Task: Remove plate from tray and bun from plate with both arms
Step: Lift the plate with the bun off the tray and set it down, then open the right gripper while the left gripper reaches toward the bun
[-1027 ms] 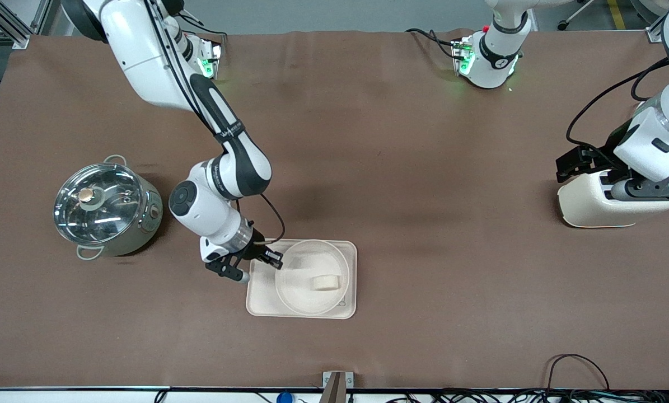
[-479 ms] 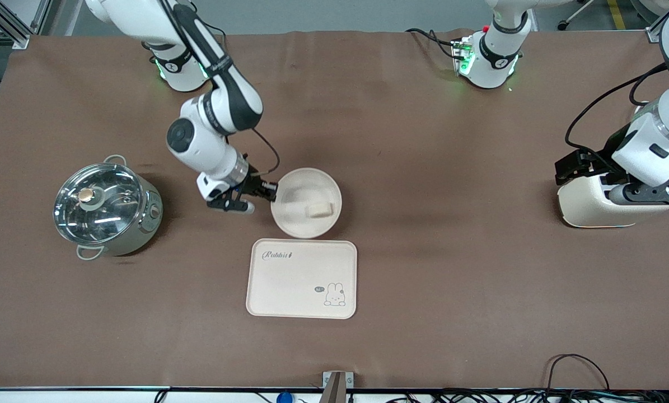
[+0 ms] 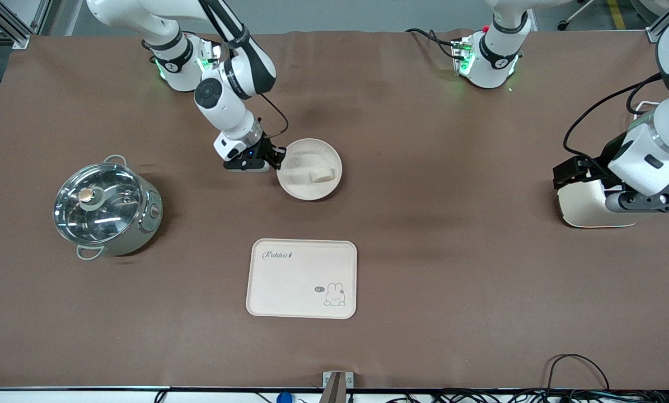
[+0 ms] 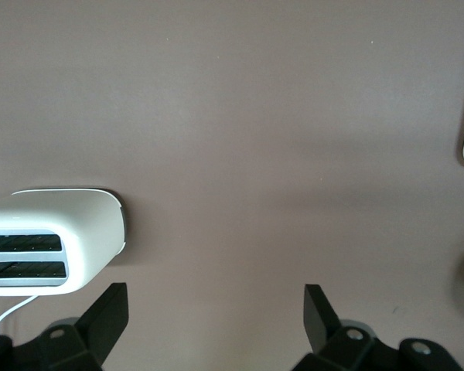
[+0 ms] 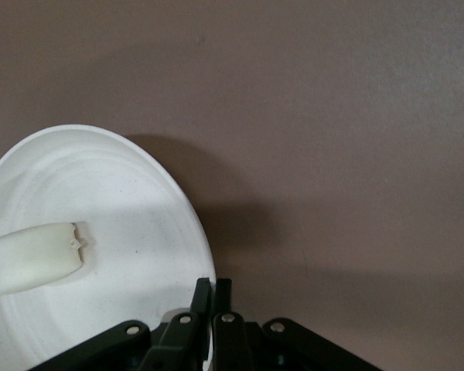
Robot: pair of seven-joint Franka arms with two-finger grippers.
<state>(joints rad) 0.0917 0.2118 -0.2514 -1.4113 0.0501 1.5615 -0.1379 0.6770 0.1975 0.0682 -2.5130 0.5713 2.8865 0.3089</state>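
The round cream-white plate [image 3: 303, 184] is off the tray, farther from the front camera than it. The pale bun [image 3: 321, 175] lies in the plate. My right gripper [image 3: 277, 158] is shut on the plate's rim at the side toward the pot. In the right wrist view the right gripper [image 5: 214, 292] pinches the plate [image 5: 131, 201] at its rim, with the bun [image 5: 32, 257] inside. I cannot tell if the plate rests on the table. My left gripper [image 3: 648, 201] waits open and empty over the toaster, and it also shows in the left wrist view [image 4: 216, 313].
A steel pot with a glass lid [image 3: 106, 208] stands toward the right arm's end. The rectangular cream rabbit tray [image 3: 302, 278] lies nearer the front camera. A white toaster [image 3: 586, 208] stands at the left arm's end, also in the left wrist view [image 4: 50, 243].
My right gripper has carried the plate with the bun off the rabbit tray and away from the front camera. The left arm has shifted only slightly.
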